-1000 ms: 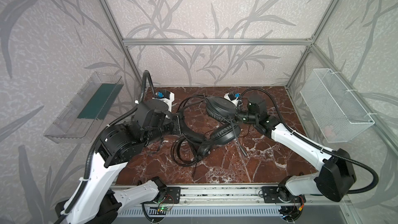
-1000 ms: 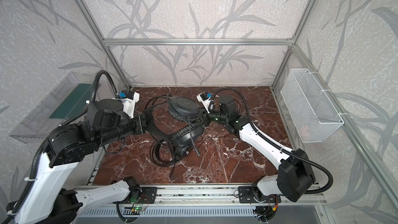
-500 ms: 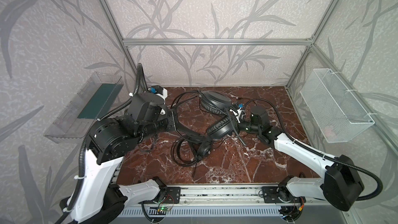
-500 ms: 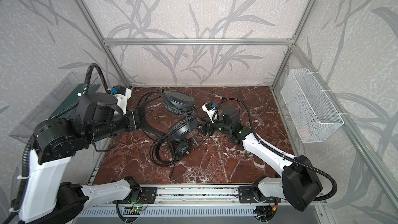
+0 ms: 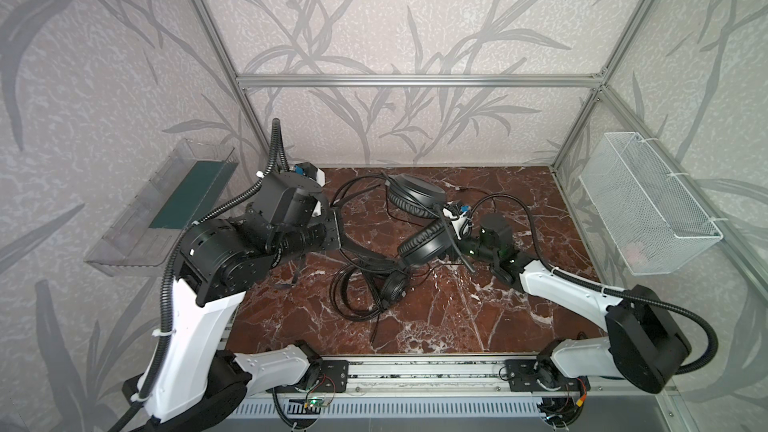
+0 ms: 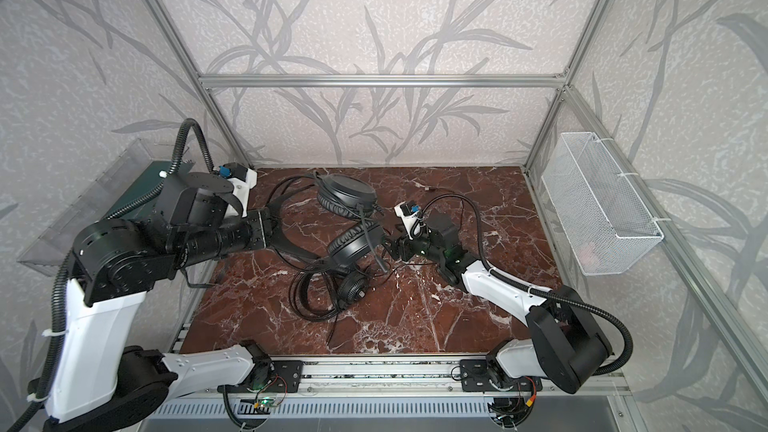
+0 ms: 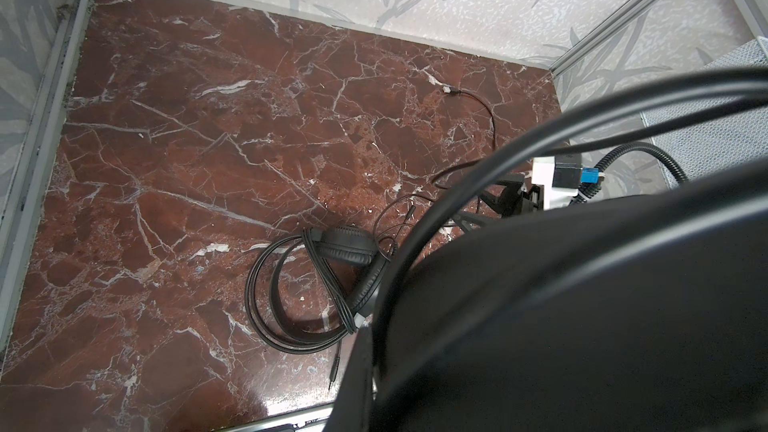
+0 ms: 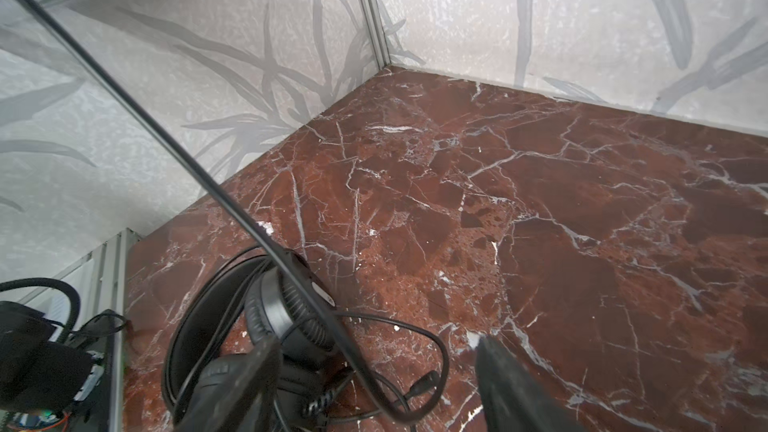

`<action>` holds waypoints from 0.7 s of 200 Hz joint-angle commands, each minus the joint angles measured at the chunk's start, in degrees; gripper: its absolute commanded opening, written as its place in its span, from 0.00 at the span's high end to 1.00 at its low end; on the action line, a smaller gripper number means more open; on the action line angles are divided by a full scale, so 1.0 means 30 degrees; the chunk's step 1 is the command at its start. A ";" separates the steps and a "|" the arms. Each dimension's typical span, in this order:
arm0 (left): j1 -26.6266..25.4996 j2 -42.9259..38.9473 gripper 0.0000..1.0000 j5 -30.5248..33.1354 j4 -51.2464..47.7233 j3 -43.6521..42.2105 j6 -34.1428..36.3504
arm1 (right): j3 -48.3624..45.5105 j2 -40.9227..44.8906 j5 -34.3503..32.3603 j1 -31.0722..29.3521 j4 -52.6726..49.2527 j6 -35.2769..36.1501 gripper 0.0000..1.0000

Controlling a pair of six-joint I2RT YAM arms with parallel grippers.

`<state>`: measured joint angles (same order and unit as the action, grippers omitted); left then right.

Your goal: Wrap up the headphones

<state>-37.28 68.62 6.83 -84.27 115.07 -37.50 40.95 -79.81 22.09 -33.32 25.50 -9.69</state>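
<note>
A clear tray (image 5: pixel 141 218) hangs on the left wall. The left gripper (image 5: pixel 336 235) is clamped tight on the headband (image 5: pixel 362 252) of the held headset (image 5: pixel 424 243), which sits mid-table. Just in front of it, the second headset (image 5: pixel 394 288) lies on the marble table (image 5: pixel 478 317), its coiled cable (image 5: pixel 353 299) looped beside it. The right gripper (image 8: pixel 376 342), just beside the held headset, has its fingers spread apart and grips nothing. A slack cable (image 8: pixel 166 118) hangs in a loop at the gap in the right wrist view. A wire basket (image 5: pixel 648 209) hangs on the right wall.
</note>
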 commanded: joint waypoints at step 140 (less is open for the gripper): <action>0.4181 0.0470 1.00 -0.1001 0.1596 0.1290 -0.1329 | -0.1653 0.1174 -0.1044 -0.3455 0.0467 0.0975 1.00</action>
<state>-26.35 69.73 3.99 -84.47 117.36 -38.74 37.41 -80.73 21.41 -41.12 28.67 -8.69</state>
